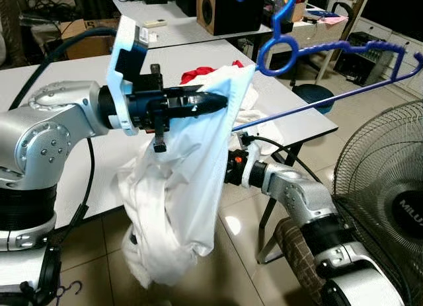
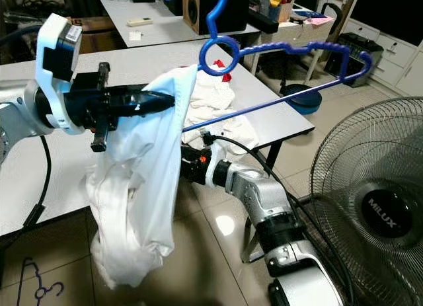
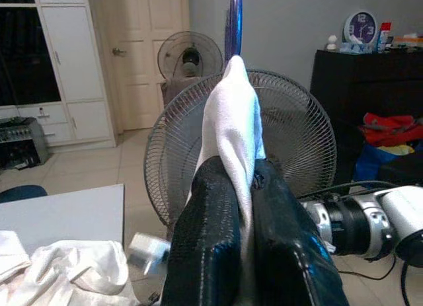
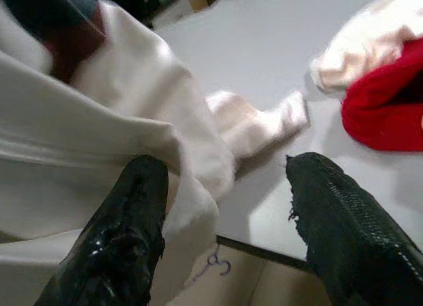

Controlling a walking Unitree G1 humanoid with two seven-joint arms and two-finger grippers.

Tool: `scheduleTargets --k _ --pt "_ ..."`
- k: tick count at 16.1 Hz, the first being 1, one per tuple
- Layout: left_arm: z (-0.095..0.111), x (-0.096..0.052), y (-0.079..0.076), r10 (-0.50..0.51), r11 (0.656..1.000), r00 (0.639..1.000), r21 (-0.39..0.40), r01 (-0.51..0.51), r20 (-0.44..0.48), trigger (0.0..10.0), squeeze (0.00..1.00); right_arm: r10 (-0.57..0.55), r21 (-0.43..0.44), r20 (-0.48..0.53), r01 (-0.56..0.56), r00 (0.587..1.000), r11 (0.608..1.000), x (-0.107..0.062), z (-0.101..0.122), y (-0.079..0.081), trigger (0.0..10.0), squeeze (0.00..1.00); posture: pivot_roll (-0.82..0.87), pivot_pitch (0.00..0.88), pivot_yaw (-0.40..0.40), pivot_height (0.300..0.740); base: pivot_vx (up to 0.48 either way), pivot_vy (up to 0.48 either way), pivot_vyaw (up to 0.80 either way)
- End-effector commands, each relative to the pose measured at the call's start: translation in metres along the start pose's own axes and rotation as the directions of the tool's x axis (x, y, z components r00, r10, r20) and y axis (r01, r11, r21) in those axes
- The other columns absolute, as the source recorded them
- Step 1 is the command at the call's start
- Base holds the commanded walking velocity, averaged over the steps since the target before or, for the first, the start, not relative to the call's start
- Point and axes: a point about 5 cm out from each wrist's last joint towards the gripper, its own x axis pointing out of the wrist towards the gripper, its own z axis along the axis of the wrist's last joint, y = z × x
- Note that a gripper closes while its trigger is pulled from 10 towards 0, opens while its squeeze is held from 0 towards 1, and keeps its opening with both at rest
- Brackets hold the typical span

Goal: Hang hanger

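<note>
Two grippers are at work over the edge of the long white table (image 1: pixel 79 75). The left gripper (image 1: pixel 215 102) is pressed together on a fold of the white cloth garment (image 1: pixel 178 200), which is held up off the floor and droops below the arm toward six o'clock. In the left wrist view the two black fingers (image 3: pixel 211 246) are seen clamped on the white fabric, with the blue stem rising just beyond it.

The blue plastic clothes hanger (image 1: pixel 344 51) stands at about two o'clock from the left gripper, its round loop (image 1: pixel 274 55) touching the garment's upper corner and its long bar running down toward the hidden right gripper behind the cloth. The right gripper (image 4: pixel 225 213) is spread, its fingers apart on either side of a white fold above the table; whether anything is held by it cannot be told.

The step in hand is judged to be the threading of the garment onto the hanger. It is best done with the fabric kept taut by the left gripper, so that the hanger's shoulder can be slid inside the opening rather than caught on loose folds.

A cardboard box and a pen holder are seen in the background; a red cloth (image 1: pixel 197 73) and other pale laundry (image 2: pixel 218 108) lie loose on the table.
</note>
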Motion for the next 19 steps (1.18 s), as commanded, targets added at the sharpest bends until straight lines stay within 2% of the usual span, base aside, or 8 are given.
scheduleTargets --k 1,2,3,4,9,13,19 --pt "0.011 0.005 -0.006 -0.033 0.999 0.999 0.038 0.033 0.015 0.0 0.00 -0.009 -0.002 -0.026 0.009 1.000 1.000 0.002 -0.004 -0.001 7.0 0.00 0.07 0.000 -0.042 0.740 0.000 0.000 0.00" --pt "0.012 0.006 -0.007 -0.040 0.998 0.999 0.038 0.039 0.015 0.0 0.00 -0.007 0.005 -0.038 0.007 0.999 1.000 0.003 -0.007 -0.002 5.5 0.00 0.07 0.000 -0.044 0.740 0.000 0.000 0.00" --pt "0.012 0.006 -0.009 -0.052 0.998 0.999 0.035 0.052 0.016 0.0 0.00 0.002 0.011 -0.046 -0.001 0.999 1.000 0.003 -0.009 -0.002 3.1 0.00 0.07 0.000 -0.045 0.740 0.000 0.000 0.00" --pt "0.012 0.006 -0.011 -0.061 0.998 0.998 0.034 0.061 0.013 0.0 0.00 0.011 0.009 -0.060 -0.010 0.998 1.000 0.003 -0.012 -0.003 0.0 0.00 0.07 0.000 -0.047 0.740 0.000 0.000 0.00" --pt "0.015 0.002 -0.010 -0.042 0.998 0.999 0.044 0.041 0.013 0.0 0.00 0.008 -0.001 -0.122 -0.009 0.992 1.000 -0.009 -0.026 -0.010 0.0 0.00 0.06 0.000 -0.050 0.740 0.000 0.000 0.00" --pt "0.016 -0.001 -0.008 -0.028 0.998 1.000 0.052 0.027 0.012 0.0 0.00 0.022 0.022 -0.149 -0.019 0.989 1.000 -0.020 -0.041 -0.012 0.0 0.00 0.06 0.000 -0.048 0.740 0.000 0.000 0.00" --pt "0.013 -0.009 -0.004 0.012 0.998 1.000 0.055 -0.012 0.003 0.0 0.00 -0.062 0.080 -0.132 0.073 0.989 0.994 -0.043 -0.051 -0.023 0.0 0.00 0.04 0.000 -0.044 0.740 0.000 0.000 0.00"
